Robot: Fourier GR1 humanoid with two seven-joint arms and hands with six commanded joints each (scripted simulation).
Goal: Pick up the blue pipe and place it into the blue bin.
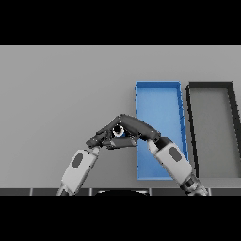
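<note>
Blue pipe [120, 132] between both hands, left of blue bin's [158, 85] edge

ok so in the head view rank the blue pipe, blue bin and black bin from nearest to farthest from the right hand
1. Blue pipe: at the right hand itself, only a small blue bit showing between both hands.
2. Blue bin: just right of the hand, its left wall close by.
3. Black bin: farthest, beyond the blue bin on the right.
</note>
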